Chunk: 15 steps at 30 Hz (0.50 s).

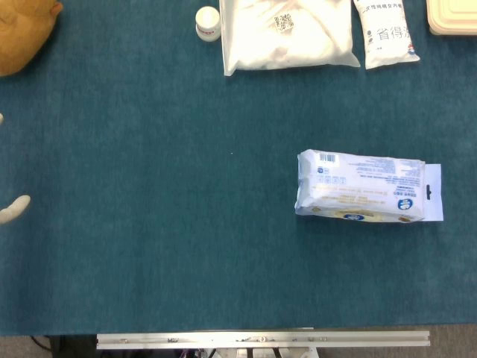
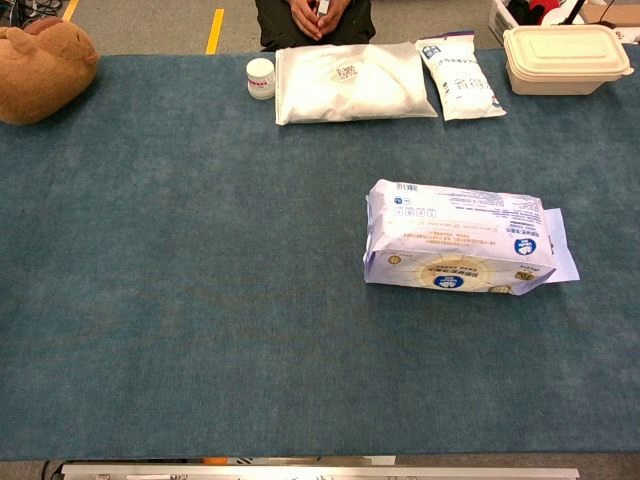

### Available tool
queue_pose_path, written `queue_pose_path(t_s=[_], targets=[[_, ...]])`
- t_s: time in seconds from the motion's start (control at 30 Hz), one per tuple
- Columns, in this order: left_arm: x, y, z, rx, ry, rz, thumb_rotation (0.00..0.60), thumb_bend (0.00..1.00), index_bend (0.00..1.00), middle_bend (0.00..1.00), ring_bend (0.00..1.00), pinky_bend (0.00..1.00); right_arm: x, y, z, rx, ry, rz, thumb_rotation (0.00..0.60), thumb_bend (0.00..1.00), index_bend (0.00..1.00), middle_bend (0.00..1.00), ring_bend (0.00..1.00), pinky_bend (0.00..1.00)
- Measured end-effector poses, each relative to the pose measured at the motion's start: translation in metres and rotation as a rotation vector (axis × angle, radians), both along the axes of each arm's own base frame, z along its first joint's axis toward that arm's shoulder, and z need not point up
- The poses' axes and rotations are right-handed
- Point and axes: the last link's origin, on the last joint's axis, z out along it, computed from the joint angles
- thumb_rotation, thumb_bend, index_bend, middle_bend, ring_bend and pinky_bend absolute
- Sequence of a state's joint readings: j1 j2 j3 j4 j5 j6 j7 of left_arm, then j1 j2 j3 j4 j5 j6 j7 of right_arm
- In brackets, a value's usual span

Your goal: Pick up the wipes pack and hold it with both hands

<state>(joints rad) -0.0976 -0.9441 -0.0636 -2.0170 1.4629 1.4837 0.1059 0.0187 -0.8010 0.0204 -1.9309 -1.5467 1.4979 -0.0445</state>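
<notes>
A: Where is the wipes pack (image 2: 460, 250)?

B: Flat on the blue table (image 2: 200, 300), right of centre; untouched, so I judge nothing done yet.

A: And your hands?

B: Left hand (image 1: 13, 209) barely shows at the head view's edge, finger state unreadable; right hand out of sight; the lift and two-handed hold all remain.

At the far left edge of the head view, a pale fingertip (image 1: 13, 209) pokes into frame, the rest of that left hand cut off, its pose unreadable. A brown plush toy (image 1: 22, 33) is clipped by the upper left corner in both views. Along the top edge, the white bag (image 1: 287, 33), the printed pouch (image 1: 385, 33) and the beige lidded container (image 1: 452, 19) are cropped. In the chest view, a seated person (image 2: 314, 18) shows only clasped hands and a dark-clad lap. Print on the wipes pack (image 2: 460, 238) is too small to read.
</notes>
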Motion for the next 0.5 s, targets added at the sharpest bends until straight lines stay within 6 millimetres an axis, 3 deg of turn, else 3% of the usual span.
queue_pose_path(t_s=[0.5], targets=[[-0.0041, 0.0031, -0.0001, -0.028, 0.011, 0.018, 0.6, 0.1, 0.15, 0.01, 0.0, 0.09, 0.006, 0.0024, -0.005, 0.078, -0.058, 0.004, 0.6, 0.1, 0.01, 0.15, 0.1, 0.12]])
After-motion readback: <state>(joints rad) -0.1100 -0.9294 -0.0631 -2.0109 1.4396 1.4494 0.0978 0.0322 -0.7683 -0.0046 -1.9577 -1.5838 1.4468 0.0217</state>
